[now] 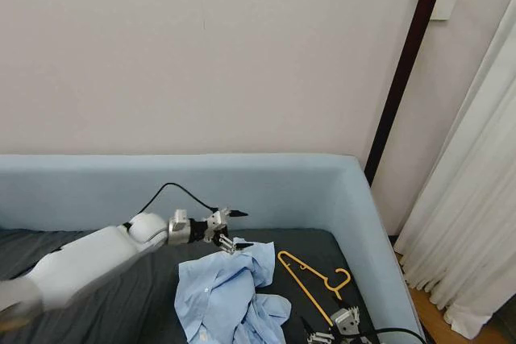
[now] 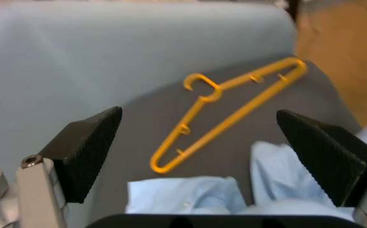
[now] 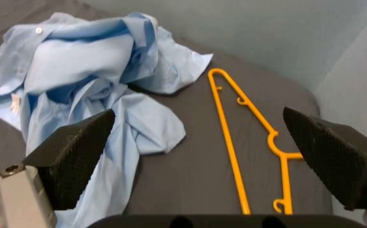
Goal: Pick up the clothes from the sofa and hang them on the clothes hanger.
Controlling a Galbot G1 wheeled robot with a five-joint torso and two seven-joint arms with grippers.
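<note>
Lying crumpled on the pale-blue sofa (image 1: 242, 183) is a soft light-blue shirt (image 1: 230, 296); just beside it a thin yellow plastic hanger (image 1: 310, 275), the left gripper (image 1: 239, 230) gaping wide over its far edge, the right gripper (image 1: 326, 329) gaping wide near it

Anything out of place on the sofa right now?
Nothing damaged. The blue shirt lies crumpled on the sofa, the yellow hanger flat beside it. Left gripper open at the shirt's edge; right gripper open near the hanger.
</note>
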